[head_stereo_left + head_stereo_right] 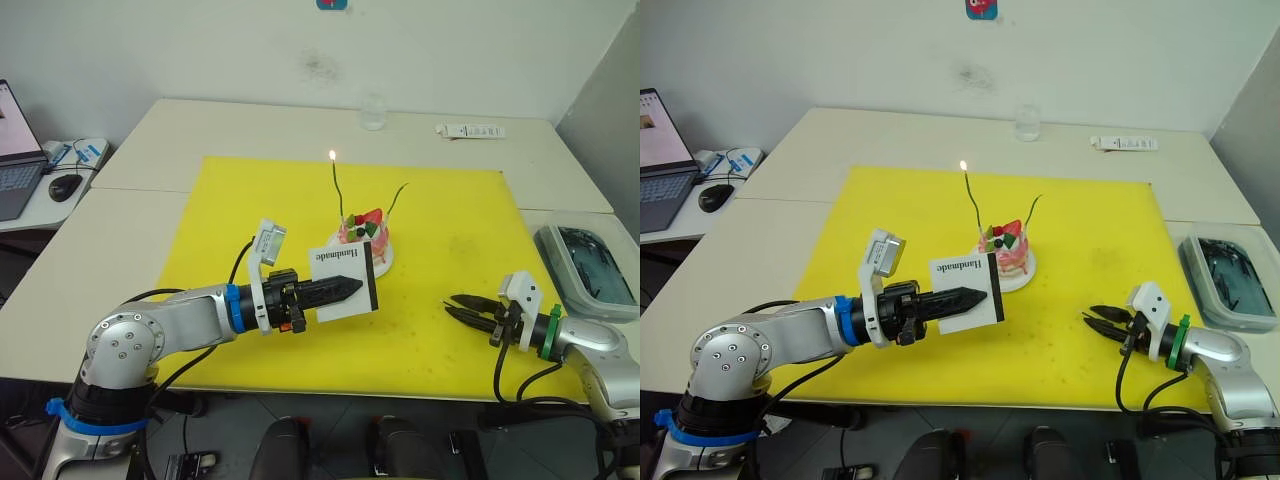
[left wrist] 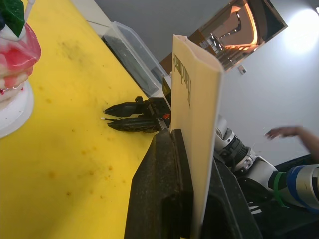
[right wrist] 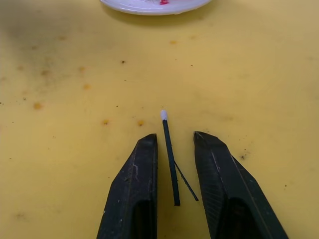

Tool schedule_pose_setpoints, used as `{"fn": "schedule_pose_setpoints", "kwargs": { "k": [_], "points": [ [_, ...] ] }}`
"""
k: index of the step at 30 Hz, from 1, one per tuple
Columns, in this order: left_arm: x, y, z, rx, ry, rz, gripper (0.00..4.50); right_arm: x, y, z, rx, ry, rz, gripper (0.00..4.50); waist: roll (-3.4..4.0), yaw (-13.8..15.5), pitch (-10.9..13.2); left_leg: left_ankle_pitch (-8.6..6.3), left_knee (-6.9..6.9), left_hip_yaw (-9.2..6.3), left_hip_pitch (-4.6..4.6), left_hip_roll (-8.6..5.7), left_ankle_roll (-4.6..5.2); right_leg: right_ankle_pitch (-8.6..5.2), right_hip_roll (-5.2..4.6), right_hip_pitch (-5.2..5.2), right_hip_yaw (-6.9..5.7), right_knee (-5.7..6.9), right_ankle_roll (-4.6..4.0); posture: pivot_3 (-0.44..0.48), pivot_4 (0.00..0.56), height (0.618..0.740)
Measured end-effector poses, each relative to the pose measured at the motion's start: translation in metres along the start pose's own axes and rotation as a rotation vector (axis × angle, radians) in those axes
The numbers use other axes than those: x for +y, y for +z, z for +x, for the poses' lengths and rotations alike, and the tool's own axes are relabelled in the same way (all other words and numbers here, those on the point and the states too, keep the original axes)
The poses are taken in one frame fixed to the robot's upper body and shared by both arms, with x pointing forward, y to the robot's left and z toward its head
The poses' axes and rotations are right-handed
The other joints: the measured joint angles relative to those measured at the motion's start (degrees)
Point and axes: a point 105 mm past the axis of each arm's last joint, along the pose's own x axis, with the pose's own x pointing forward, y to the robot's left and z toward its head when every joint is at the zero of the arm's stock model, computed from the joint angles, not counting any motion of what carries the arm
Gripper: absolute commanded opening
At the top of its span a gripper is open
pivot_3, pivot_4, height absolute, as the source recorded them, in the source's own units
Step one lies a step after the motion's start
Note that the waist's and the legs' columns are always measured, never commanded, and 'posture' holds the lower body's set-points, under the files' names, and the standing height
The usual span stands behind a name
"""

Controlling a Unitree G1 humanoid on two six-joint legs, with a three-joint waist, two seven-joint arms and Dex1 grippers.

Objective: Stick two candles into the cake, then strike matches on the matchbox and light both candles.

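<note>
Yellow mat (image 1: 250,200) covers the middle of the pale table (image 1: 200,125). On it sits the pink layered cake (image 1: 364,240) on its white plate (image 1: 385,262), strawberry on top. Two thin green candles stand in it: the taller candle (image 1: 337,190) carries a small flame, the second candle (image 1: 397,198) leans toward the robot's right and looks unlit.

Left gripper (image 1: 345,288) is clamped on the matchbox (image 1: 345,272), a flat white card box lettered "Handmade", held on edge just in front of the cake, black strip facing right.

Right gripper (image 3: 174,144) lies low on the mat, well to the right of the cake, jaws parted, with one match (image 3: 169,154) between them: a thin, straight dark stick with a pale head pointing toward the plate. It lies flat, not yet pinched.

Judgement: the match is very light, stiff and brittle, and apt to skid on the smooth mat. Best pinched near the tail end, leaving the head free for striking. The matchbox is light card and would crush if squeezed hard.
</note>
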Motion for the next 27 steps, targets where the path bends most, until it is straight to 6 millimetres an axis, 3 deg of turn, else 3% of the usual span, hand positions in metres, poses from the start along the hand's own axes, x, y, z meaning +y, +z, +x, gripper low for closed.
{"fn": "schedule_pose_setpoints", "kwargs": {
  "k": [21, 24, 26, 27],
  "points": [
    [-0.006, -0.002, 0.0, -0.002, -0.041, -0.025, 0.0, 0.004, -0.008, 0.011, -0.084, 0.027, -0.075, 1.17, -0.14, -0.3, -0.2, 0.01, 0.0, 0.03, 0.28, 0.06, -0.01, 0.04, 0.07, 0.16, 0.03, 0.04, -0.16, 0.0, 0.15, 0.74],
    [-0.006, -0.002, -0.001, 0.001, -0.038, -0.023, 0.0, 0.004, -0.008, 0.012, -0.085, 0.033, -0.076, 0.64, -0.17, -0.3, -0.2, 0.01, 0.0, 0.04, 0.33, 0.06, -0.01, 0.07, 0.07, 0.17, 0.05, 0.05, -0.21, 0.0, 0.15, 0.74],
    [-0.006, -0.002, -0.001, 0.002, -0.035, -0.022, 0.0, 0.004, -0.008, 0.012, -0.084, 0.045, -0.077, 0.04, -0.17, -0.3, -0.2, 0.01, 0.0, 0.03, 0.35, 0.06, -0.02, 0.08, 0.07, 0.19, 0.05, 0.05, -0.21, 0.0, 0.15, 0.74],
    [-0.006, -0.002, -0.001, 0.002, -0.036, -0.022, 0.0, 0.005, -0.008, 0.013, -0.084, 0.051, -0.078, 0.04, -0.18, -0.3, -0.2, 0.01, 0.0, 0.03, 0.36, 0.06, -0.02, 0.07, 0.07, 0.19, 0.06, 0.05, -0.21, 0.0, 0.15, 0.74]
  ]
}}
